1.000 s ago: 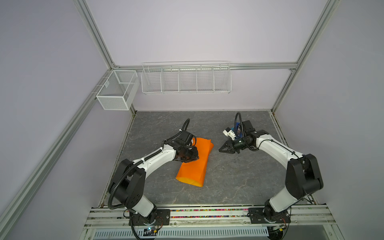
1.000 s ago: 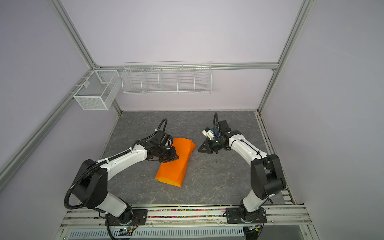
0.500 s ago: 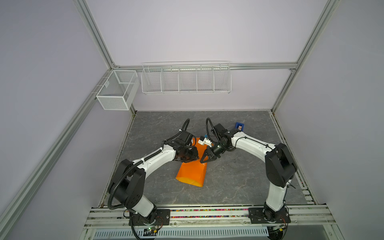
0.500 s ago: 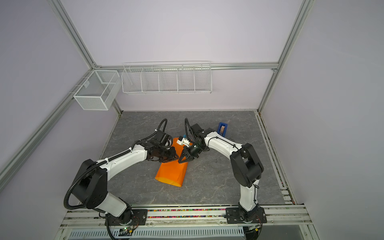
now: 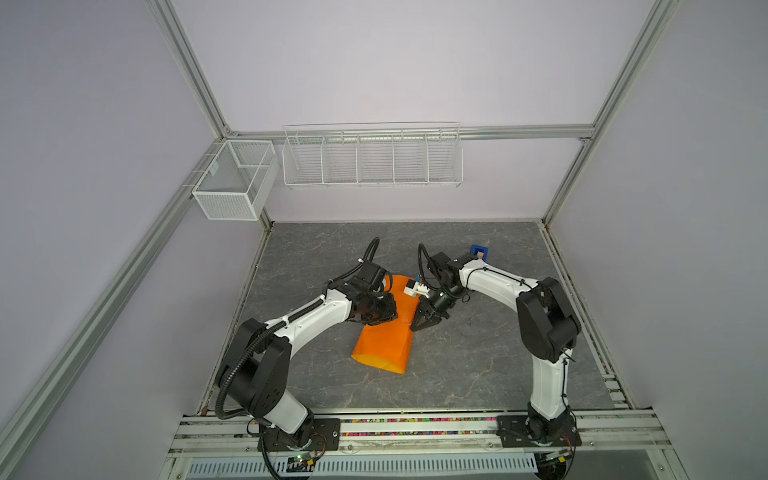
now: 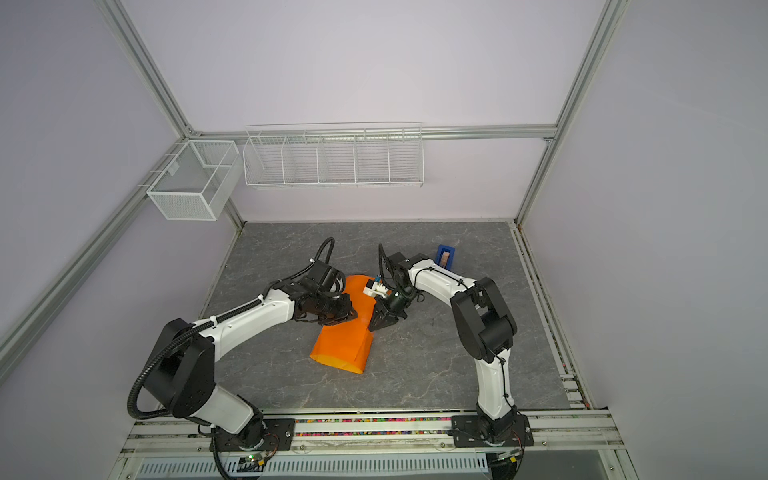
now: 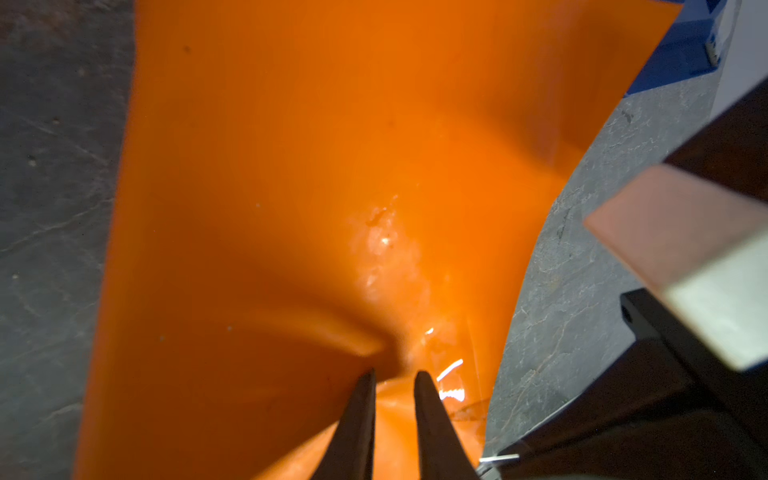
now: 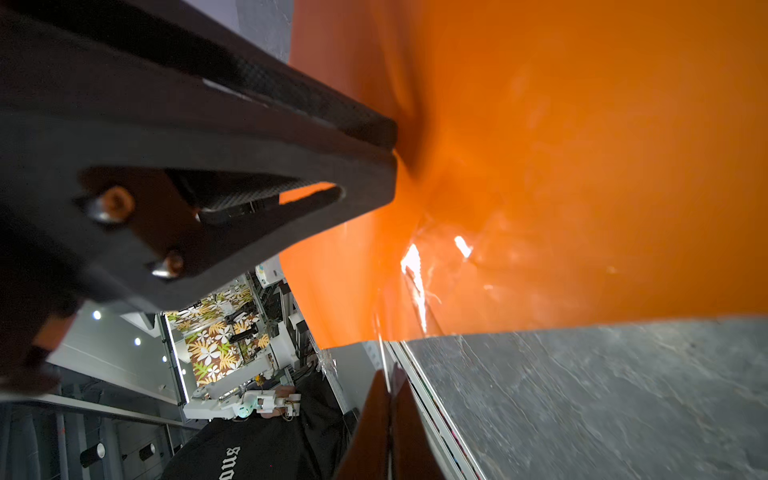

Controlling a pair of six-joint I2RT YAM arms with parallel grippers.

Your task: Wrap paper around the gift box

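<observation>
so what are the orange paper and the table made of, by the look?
paper: thin, smooth sheet with a slight gloss; it bends in soft curves and throws glints in the wrist views. Coated paper or film, can't tell.
table: matte grey with stone-like veining; real stone, laminate or printed mat is open.

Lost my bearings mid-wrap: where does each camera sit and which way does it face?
Top views: high over the base rail, looking down on the table; left arm and right arm whole, left gripper and right gripper at the paper.
Left wrist: on the left arm, looking along its fingers onto the paper; right arm at the edge.
Right wrist: on the right arm, looking along its shut fingers across table and paper; left gripper close.
Shared: both wrist views show the clear tape.
</observation>
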